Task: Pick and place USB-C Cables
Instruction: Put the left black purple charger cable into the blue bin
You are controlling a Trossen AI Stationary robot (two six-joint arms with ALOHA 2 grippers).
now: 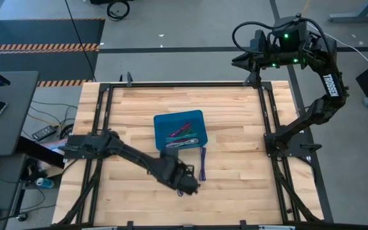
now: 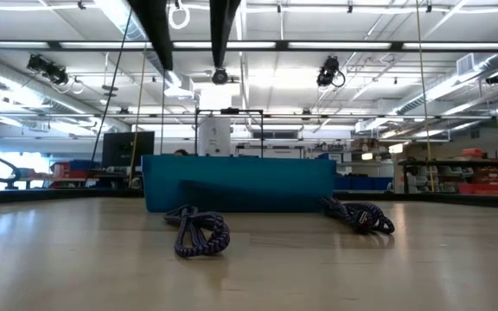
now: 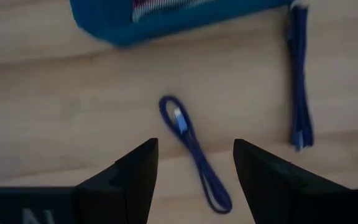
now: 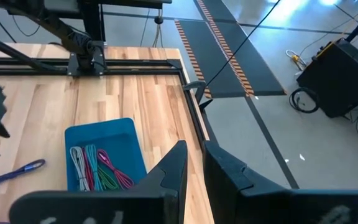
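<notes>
- High view: the teal tray (image 1: 161, 122) sits near the middle of the wooden table (image 1: 235, 115), with wide bare board on all sides up to the black frame rails (image 1: 272, 121). Several coloured cables (image 1: 183, 133) lie inside it. A blue-purple cable (image 1: 202, 163) lies stretched out just beside the tray's near right corner. The left gripper (image 1: 189, 186) hangs over the board below the tray, above a second blue-purple cable (image 1: 183, 192). The right arm waits folded beyond the table's far right corner.
- Low view: both loose cables lie on the board in front of the tray wall, one coiled at the left (image 2: 201, 233), one at the right (image 2: 359, 214), well apart.
- Left wrist view: the fingers (image 3: 129, 180) stand wide apart, and the folded cable (image 3: 194, 149) lies on the wood between them, untouched; the straight cable (image 3: 299, 81) lies off to one side.
- Right wrist view: the right gripper (image 4: 195, 163) has its fingers nearly together, holding nothing, above the table's edge.
</notes>
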